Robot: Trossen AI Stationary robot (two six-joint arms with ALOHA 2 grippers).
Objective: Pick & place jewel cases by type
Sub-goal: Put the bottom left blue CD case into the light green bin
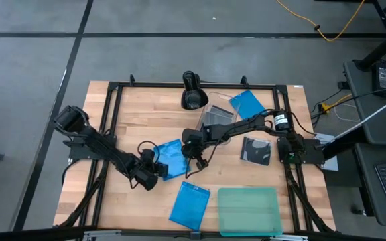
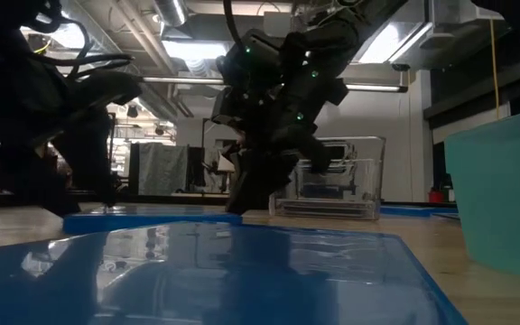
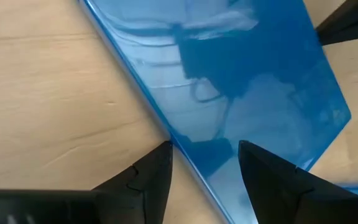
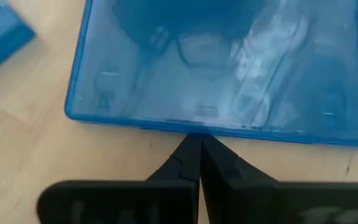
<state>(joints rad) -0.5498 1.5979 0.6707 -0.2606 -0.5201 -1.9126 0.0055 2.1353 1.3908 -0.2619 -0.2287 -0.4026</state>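
Left gripper (image 3: 204,165): fingers parted astride one edge of the central blue jewel case (image 1: 171,158), not clamped. Right gripper (image 4: 194,155): closed, empty, tips at that case's opposite edge. Clear tub (image 1: 214,115), beyond this case: dark grey flat case or cases inside, how many cannot be told. Teal tray (image 1: 248,211), nearer the front: nothing visible inside.

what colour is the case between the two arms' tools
Bright blue. The middle case shows it best in the right wrist view, glossy and slightly see-through.
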